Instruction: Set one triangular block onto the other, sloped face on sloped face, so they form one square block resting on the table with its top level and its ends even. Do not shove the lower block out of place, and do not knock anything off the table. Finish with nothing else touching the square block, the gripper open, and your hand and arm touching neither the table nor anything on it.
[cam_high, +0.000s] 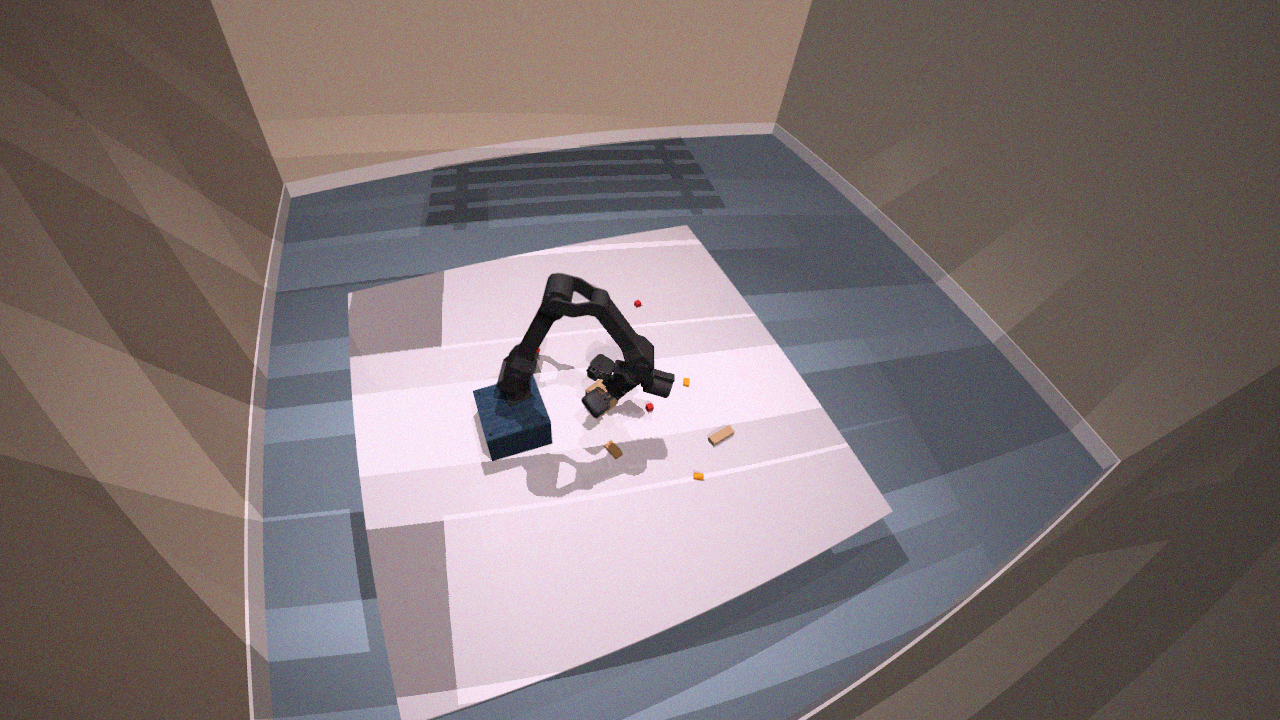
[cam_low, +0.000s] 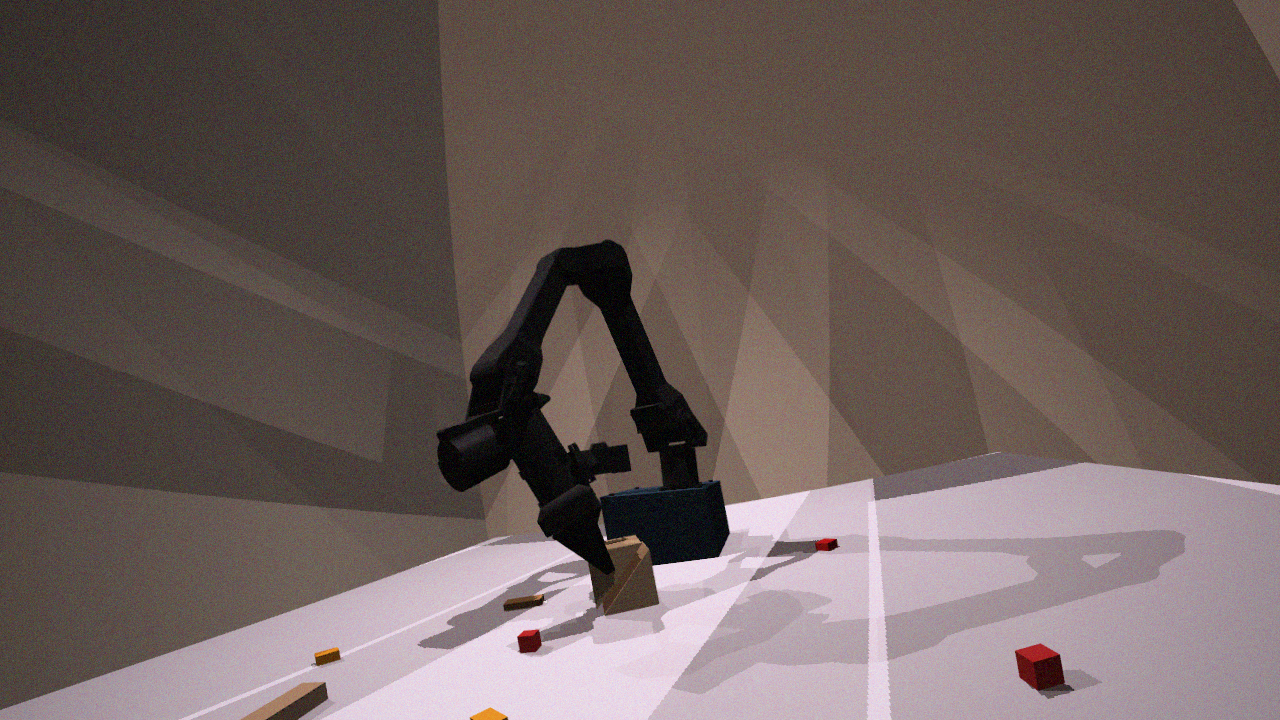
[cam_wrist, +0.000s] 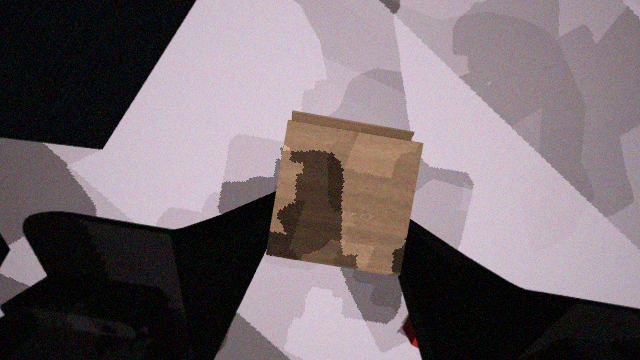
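Gently now: seat the slopes, then let go.
The gripper (cam_high: 597, 385) (cam_low: 614, 565) (cam_wrist: 336, 207) grasps the upper triangular block (cam_high: 596, 386) (cam_low: 625, 559) (cam_wrist: 360, 200), sloped side down over the lower triangular block (cam_low: 638, 587) (cam_wrist: 352, 125); contact looks close, though a hairline gap would be hard to see. Best to correct the slight edge offset in the wrist view without pushing the lower piece, lower lightly, spread both fingers evenly, and withdraw straight back.

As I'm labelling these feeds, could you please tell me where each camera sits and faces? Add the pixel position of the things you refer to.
Top: high above, looking down at the white table (cam_high: 554, 600) and whole arm (cam_high: 577, 308).
Exterior: low beside the table (cam_low: 984, 573), facing the arm (cam_low: 537, 304) and dark blue base (cam_low: 666, 523).
Wrist: on the arm, looking past both gripper fingers at the held triangular block (cam_wrist: 380, 200).
Top and exterior share the base (cam_high: 512, 420).
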